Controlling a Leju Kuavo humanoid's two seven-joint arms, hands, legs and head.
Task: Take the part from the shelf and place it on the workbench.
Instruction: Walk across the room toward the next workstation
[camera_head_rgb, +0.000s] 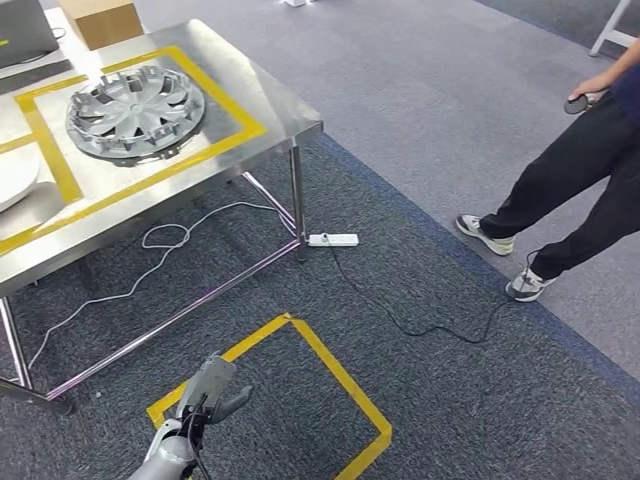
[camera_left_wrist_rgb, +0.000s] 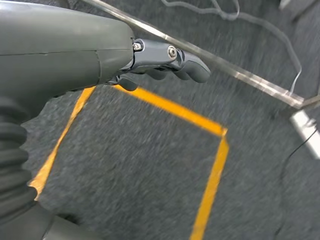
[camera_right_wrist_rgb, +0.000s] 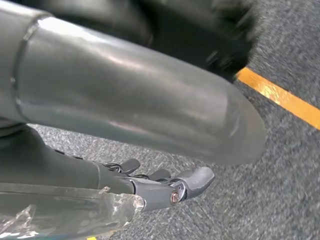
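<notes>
The part, a silver wheel cover (camera_head_rgb: 134, 110), lies flat on the steel workbench (camera_head_rgb: 253, 95) inside a yellow tape rectangle. My left hand (camera_head_rgb: 207, 390) hangs low near the table's front, well below and apart from the cover. In the left wrist view the left hand (camera_left_wrist_rgb: 166, 60) has its fingers stretched out with nothing in them, above the carpet. My right hand (camera_right_wrist_rgb: 166, 187) also hangs over the carpet, fingers extended and holding nothing.
A yellow tape square (camera_head_rgb: 355, 390) marks the dark carpet in front of me. A white power strip (camera_head_rgb: 333, 240) and cables lie by the table leg (camera_head_rgb: 297, 200). A person (camera_head_rgb: 573, 180) stands at the right. A cardboard box (camera_head_rgb: 102, 20) stands beyond the workbench.
</notes>
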